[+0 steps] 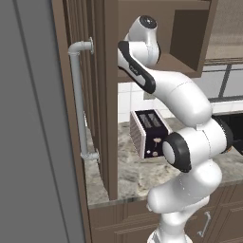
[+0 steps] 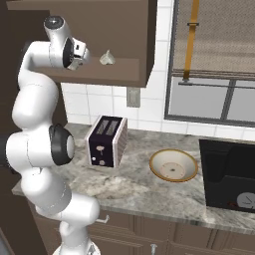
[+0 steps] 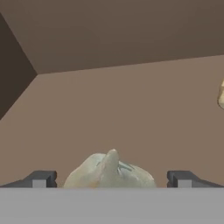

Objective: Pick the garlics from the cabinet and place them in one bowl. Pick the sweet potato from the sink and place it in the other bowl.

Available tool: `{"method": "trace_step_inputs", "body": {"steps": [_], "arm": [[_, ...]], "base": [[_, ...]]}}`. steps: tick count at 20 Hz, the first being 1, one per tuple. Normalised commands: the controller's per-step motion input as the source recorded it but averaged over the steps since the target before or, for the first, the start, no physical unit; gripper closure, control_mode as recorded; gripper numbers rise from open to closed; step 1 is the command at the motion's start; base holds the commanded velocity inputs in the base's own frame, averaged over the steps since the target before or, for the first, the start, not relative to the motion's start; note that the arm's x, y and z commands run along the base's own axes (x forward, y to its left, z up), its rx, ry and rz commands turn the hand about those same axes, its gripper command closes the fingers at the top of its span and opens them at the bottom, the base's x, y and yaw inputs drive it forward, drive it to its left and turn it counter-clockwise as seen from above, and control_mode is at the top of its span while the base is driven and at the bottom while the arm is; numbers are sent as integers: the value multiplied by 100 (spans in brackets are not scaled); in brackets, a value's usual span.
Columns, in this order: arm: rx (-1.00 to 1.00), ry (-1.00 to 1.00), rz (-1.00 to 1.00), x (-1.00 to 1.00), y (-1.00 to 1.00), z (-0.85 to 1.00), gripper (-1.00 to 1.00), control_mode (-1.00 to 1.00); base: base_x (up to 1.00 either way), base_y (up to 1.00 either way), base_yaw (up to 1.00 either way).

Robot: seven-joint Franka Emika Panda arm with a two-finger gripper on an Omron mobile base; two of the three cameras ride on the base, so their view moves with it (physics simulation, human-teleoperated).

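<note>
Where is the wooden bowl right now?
In the right base view, the tan bowl sits on the counter, between the toaster on its left and the black sink.

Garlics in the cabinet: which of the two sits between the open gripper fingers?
The garlic low in the hand view, lying between the two tips of the open gripper. The other garlic sits apart, farther right along the cabinet shelf.

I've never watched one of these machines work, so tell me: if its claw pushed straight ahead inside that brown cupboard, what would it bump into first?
Probably the off-white pointed garlic bulb, sitting between the open gripper's dark fingertips. Beyond it lies the dark brown wooden cabinet's back wall, though depth is hard to judge.
</note>
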Motion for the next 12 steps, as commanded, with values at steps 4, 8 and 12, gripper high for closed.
{"method": "trace_step_inputs", "body": {"steps": [4,8,12], "arm": [[1,2,0,0,0,-2,-100,-100],[7,3,0,0,0,-22,-100,-100],[2,1,0,0,0,-4,-100,-100]], "base": [[0,0,0],[0,0,0],[0,0,0]]}}
